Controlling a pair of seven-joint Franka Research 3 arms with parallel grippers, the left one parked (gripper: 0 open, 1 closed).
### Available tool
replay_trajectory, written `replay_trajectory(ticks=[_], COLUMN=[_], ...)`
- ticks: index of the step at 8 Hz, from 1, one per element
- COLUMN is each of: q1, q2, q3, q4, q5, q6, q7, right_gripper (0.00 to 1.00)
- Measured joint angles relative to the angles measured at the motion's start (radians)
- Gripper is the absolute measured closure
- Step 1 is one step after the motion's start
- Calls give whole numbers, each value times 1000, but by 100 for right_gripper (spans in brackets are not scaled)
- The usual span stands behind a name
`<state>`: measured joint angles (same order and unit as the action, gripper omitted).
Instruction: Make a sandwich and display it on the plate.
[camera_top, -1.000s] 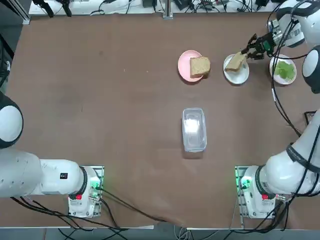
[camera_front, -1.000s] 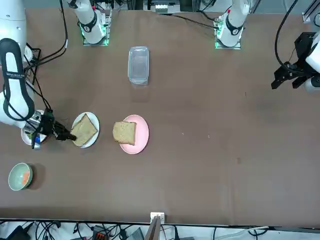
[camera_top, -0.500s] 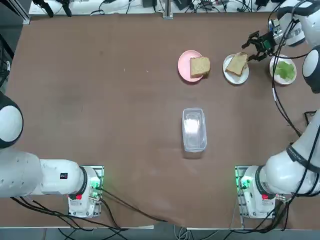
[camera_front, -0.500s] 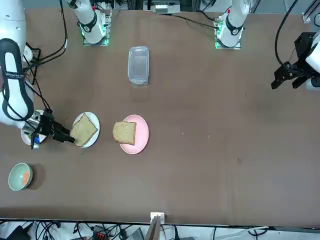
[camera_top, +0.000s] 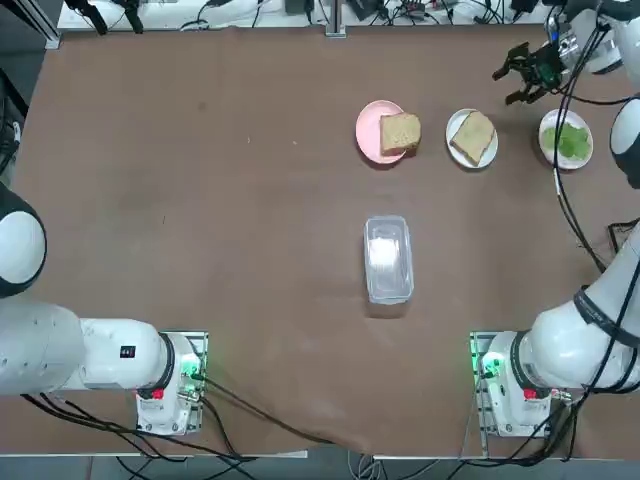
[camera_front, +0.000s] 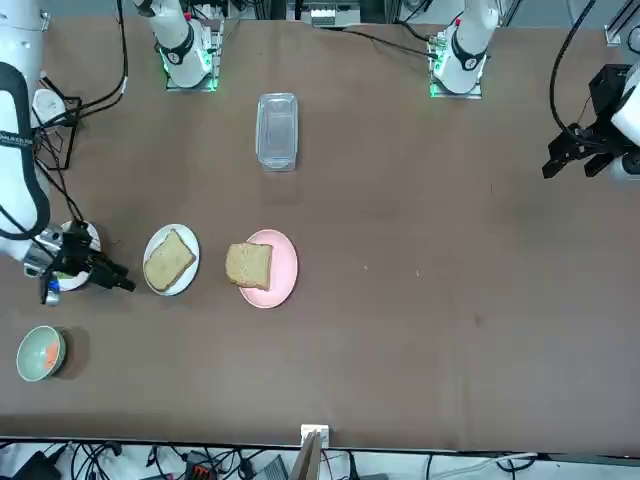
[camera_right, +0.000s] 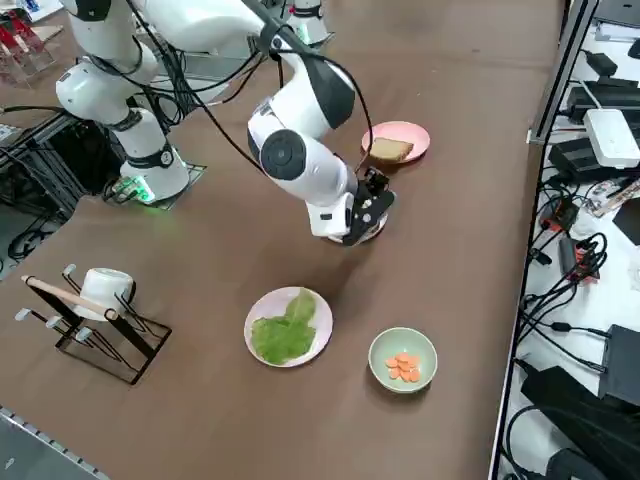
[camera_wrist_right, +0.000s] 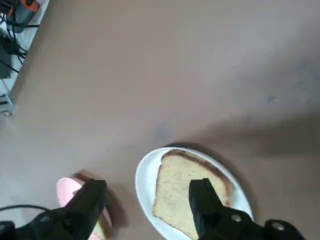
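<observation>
Right gripper (camera_top: 518, 76) hangs above the table (camera_top: 220, 200) with its fingers (camera_wrist_right: 202, 195) spread apart and nothing between them, off to the far side of the white plate (camera_top: 455, 145) and near the table's far right corner in the top view. A single bread slice (camera_top: 473, 135) lies flat on that plate, uncovered. Just beside it, toward the table's middle, a pink plate (camera_top: 370, 135) carries a second bread slice (camera_top: 400, 132), which overhangs the rim on the side facing the white plate. On the other side of the white plate sits a third plate (camera_top: 548, 143) with a green lettuce leaf (camera_top: 568, 140) lying on it. Near that, a small green bowl (camera_right: 403, 360) holds orange bits (camera_right: 404, 367). A clear plastic container (camera_top: 388, 258) stands alone around the middle of the table, well apart from the plates. On the table near its right edge, a wire rack (camera_right: 95, 330) holds a white cup (camera_right: 102, 288) lying on its side.
</observation>
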<state>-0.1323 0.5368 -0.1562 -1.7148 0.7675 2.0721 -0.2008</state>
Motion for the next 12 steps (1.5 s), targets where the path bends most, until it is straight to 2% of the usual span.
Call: replay_trajectory(ticks=[3, 5, 9, 11, 12], q1=[-12, -12, -36, -38, -36], q2=[-2, 35, 241, 335, 363], q3=[-1, 0, -1, 0, 1], q4=[82, 172, 453, 565, 586], q5=[-178, -265, -341, -494, -563], q6=[0, 3, 20, 84, 126], q7=[-10, -44, -354, -423, -462], right_gripper=[0, 0, 0, 0, 0])
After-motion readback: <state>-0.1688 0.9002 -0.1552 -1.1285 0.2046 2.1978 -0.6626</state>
